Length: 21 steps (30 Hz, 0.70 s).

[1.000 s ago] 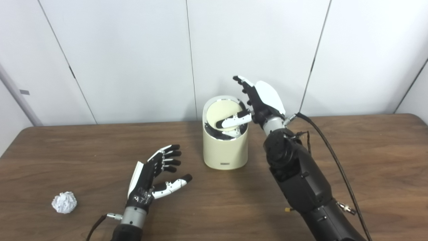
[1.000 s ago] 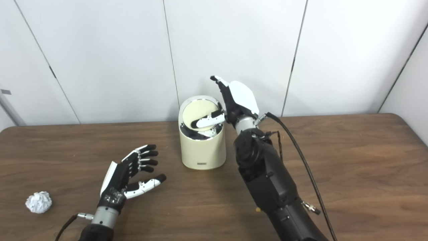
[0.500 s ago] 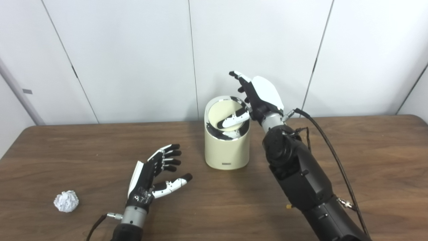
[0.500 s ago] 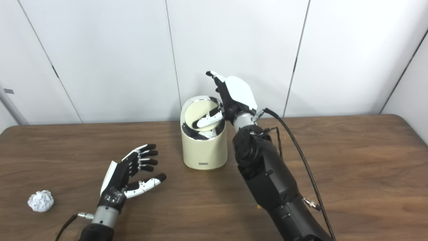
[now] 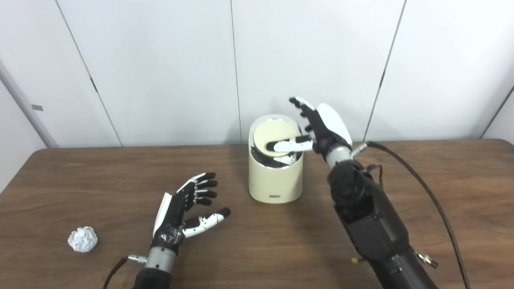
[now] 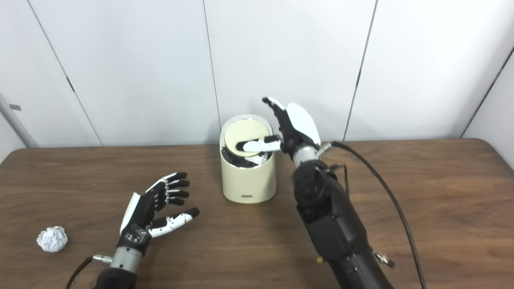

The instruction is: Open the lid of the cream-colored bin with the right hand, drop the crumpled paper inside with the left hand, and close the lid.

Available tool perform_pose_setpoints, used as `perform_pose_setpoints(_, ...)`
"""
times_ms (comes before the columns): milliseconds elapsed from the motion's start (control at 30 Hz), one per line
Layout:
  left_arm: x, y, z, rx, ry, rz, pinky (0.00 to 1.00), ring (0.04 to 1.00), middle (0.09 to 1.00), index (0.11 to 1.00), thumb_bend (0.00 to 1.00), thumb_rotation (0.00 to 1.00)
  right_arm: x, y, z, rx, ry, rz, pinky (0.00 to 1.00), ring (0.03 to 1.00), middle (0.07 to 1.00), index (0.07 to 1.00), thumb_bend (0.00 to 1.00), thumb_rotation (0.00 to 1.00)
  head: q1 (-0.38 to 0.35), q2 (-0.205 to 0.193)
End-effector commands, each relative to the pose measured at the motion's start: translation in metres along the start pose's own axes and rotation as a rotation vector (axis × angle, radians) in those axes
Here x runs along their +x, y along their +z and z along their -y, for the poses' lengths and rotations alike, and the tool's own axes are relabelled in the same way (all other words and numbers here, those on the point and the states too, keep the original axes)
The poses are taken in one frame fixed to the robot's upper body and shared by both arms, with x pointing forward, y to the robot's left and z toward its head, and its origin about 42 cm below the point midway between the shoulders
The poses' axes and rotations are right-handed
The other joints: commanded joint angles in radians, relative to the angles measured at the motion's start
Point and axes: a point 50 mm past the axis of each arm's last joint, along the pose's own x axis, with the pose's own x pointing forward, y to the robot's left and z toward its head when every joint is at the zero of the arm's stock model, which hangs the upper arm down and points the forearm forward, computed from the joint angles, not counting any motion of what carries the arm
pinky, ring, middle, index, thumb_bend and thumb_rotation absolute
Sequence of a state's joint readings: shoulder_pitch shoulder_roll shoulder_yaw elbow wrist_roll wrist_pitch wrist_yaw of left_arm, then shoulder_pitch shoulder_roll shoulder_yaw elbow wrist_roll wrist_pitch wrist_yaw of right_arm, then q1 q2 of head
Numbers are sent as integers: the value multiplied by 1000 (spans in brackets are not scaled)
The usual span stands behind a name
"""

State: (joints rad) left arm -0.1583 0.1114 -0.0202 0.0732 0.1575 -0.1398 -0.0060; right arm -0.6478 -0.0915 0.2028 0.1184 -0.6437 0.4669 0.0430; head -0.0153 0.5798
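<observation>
The cream-colored bin stands upright at the middle of the table. Its round lid is tilted, with a dark glossy rim in front of its near edge. My right hand is open at the bin's right rim. Its thumb lies across the lid and its fingers point up behind the bin. My left hand is open, palm toward the bin and empty, low over the table left of the bin. The white crumpled paper lies on the table at the far left, well apart from both hands.
The brown wooden table ends at a white panelled wall just behind the bin. A black cable runs from my right wrist along the table's right side.
My right hand has come down and the lid under its thumb lies flatter than half a second ago. The left hand and paper have stayed put; the view has shifted slightly.
</observation>
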Motion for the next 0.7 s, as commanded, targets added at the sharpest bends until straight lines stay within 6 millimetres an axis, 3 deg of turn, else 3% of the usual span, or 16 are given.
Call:
perform_pose_setpoints(0, 10, 15, -5, 5, 12, 76, 646, 686, 765, 808, 721, 132, 3, 19, 32, 21, -94, 74, 684, 834, 888, 885, 696, 811, -1, 0)
perform_pose_setpoints(267, 11, 17, -3, 8, 5, 75, 644, 683, 764, 806, 720, 140, -19, -15, 49, 98, -135, 92, 682, 810, 874, 875, 676, 877, -2, 6)
perform_pose_setpoints(500, 12, 19, -2, 4, 0, 74, 653, 681, 764, 804, 724, 129, -49, -57, 46, 170, -80, 93, 706, 821, 879, 882, 649, 736, -5, 8)
perform_pose_setpoints(600, 12, 19, -2, 6, -2, 74, 635, 681, 762, 803, 730, 134, -61, -76, 40, 195, -50, 103, 617, 761, 878, 889, 630, 646, -4, 10)
perform_pose_setpoints(667, 13, 19, -1, 5, -4, 74, 634, 680, 760, 802, 733, 145, -67, -84, 37, 196, -32, 102, 611, 761, 878, 887, 679, 611, -4, 10)
